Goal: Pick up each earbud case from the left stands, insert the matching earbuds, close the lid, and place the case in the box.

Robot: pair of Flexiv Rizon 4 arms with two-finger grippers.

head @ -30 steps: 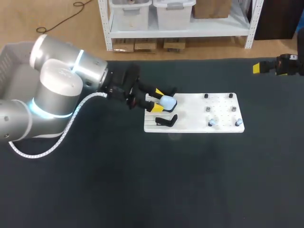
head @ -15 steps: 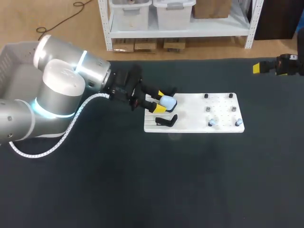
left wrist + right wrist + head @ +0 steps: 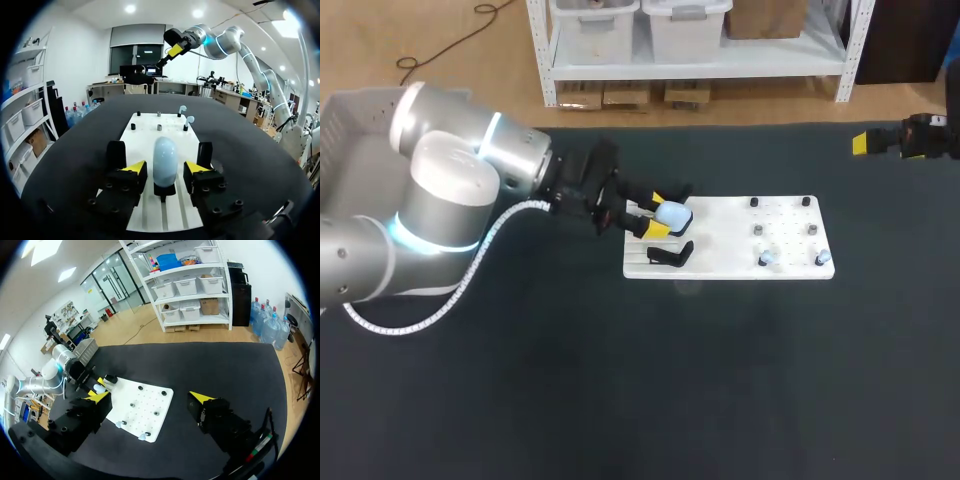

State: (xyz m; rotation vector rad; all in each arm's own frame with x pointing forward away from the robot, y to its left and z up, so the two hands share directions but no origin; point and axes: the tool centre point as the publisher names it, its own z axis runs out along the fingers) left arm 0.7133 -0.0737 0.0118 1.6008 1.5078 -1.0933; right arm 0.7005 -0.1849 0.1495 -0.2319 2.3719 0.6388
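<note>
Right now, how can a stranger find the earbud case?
Find the white board on the table. At its left end, the earbud case stands between the left gripper's open fingers: the only pale blue, egg-shaped thing, beside an empty black stand.

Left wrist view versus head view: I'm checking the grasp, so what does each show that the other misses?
Only the left wrist view: slim gaps between the pale blue egg-shaped earbud case and both yellow tips of the left gripper. Only the head view: the grey plastic box beside the left arm. Both: the white pegged board.
</note>
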